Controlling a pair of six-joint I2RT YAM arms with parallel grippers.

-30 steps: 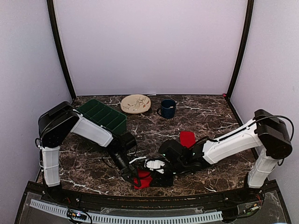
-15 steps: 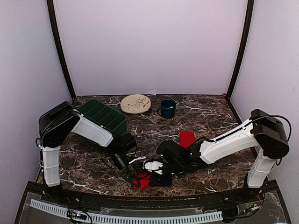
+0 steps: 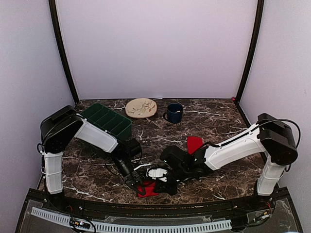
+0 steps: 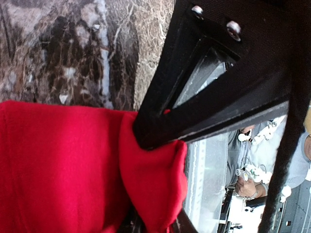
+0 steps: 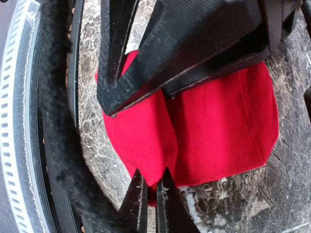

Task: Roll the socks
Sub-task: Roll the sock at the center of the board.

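Red sock (image 5: 218,126) is clenched at its edge by right claw (image 5: 151,178); grip of left claw (image 4: 154,187) unclear.

arms (image 3: 97,136): white shells, black joints | cables (image 5: 58,121): black | left end effector (image 3: 138,187): black, two silver screws (image 4: 233,30)

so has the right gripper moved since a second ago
Yes. The right gripper has shifted left, away from the far sock, which lies in the same place on the table, and its jaws have closed on the near sock.

Near sock (image 3: 149,189) partly hidden under both jaws
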